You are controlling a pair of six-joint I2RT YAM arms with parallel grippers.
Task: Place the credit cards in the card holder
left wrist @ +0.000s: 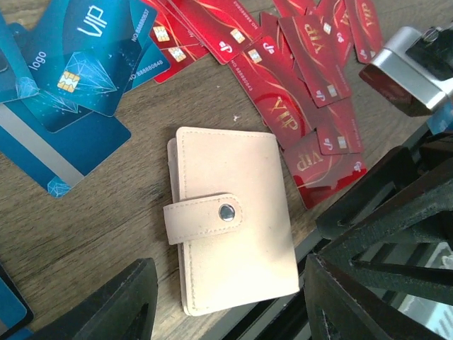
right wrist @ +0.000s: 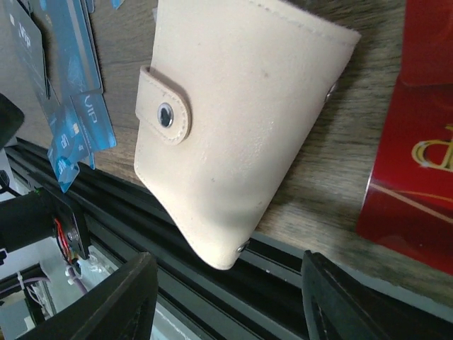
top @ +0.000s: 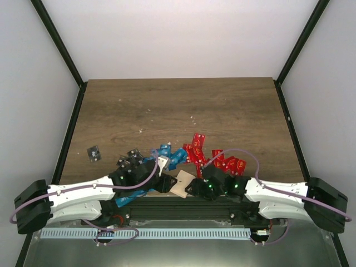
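The card holder (top: 181, 185) lies flat and closed at the near edge of the table (top: 178, 105), about midway between the two arms. Its strap is snapped shut on a small silver stud (left wrist: 226, 212), and its near corner reaches out over the dark rail (right wrist: 212, 283) below the edge. The left gripper (left wrist: 228, 283) hangs over it from the left with its jaws apart, one finger on either side of the holder's near end and neither touching it. The right gripper (right wrist: 225, 273) comes in from the right, its jaws likewise parted and holding nothing, straddling that overhanging corner. Just beyond the holder, the credit cards lie scattered and overlapping. The blue cards (left wrist: 78, 57) are to the far left of it and the red cards (left wrist: 297, 71) to the far right. A few black cards (top: 127, 161) sit further left, and one black card (top: 94, 153) lies alone near the table's left side.
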